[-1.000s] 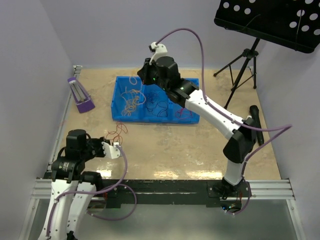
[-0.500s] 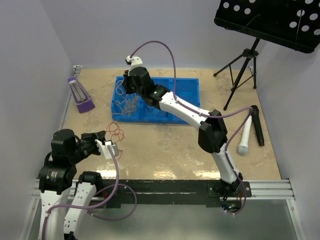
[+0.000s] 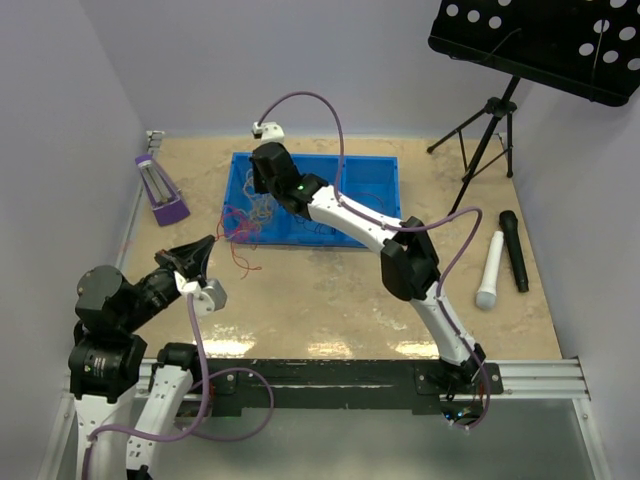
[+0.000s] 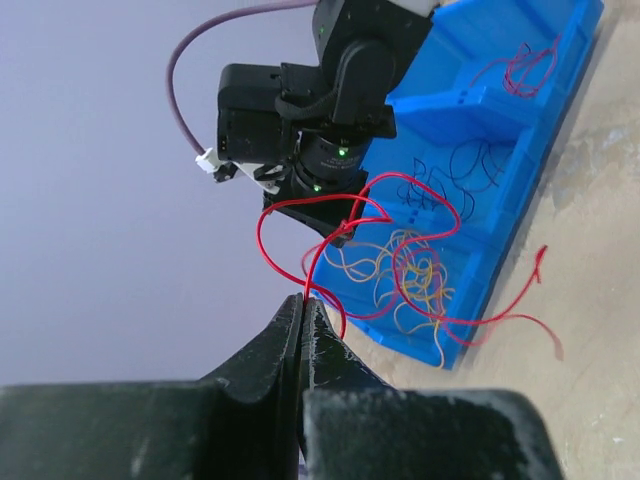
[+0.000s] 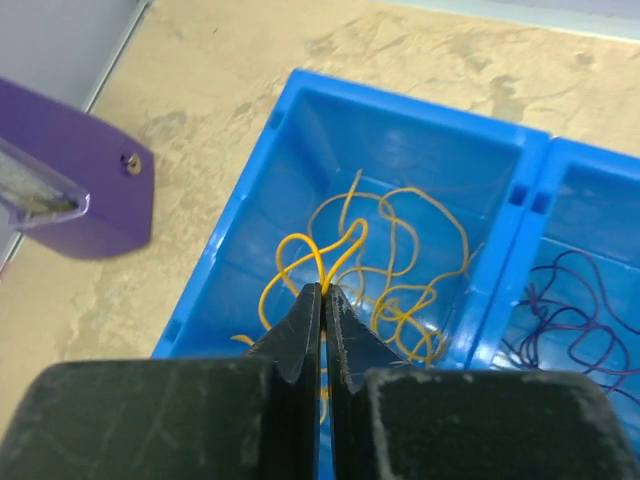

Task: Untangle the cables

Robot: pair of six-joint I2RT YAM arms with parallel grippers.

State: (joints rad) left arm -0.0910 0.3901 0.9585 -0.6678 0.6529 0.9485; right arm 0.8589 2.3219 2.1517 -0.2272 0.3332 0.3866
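red cable (image 4: 318, 258) runs left claw (image 4: 303, 300) to bin (image 4: 540, 150)

A divided bin (image 3: 380, 170) sits toward the far side of the table (image 3: 330, 290), left of centre. Left of it, near the table's left edge, stands a small wedge-shaped holder (image 3: 160, 192). Right of the bin stands a tripod (image 3: 485, 135), its music desk (image 3: 540, 40) over the far right corner. In front of the tripod, two microphones (image 3: 490, 268) lie side by side on the table. The cables (image 5: 395, 255) lie in the bin's leftmost compartment, with more in the compartments to its right. The right gripper (image 5: 322, 292) hangs over that leftmost compartment, one cable between its fingertips. The left gripper (image 4: 302, 305) is in front and left of the bin, pinching a wire (image 4: 400, 250) that runs toward the bin's near left corner.
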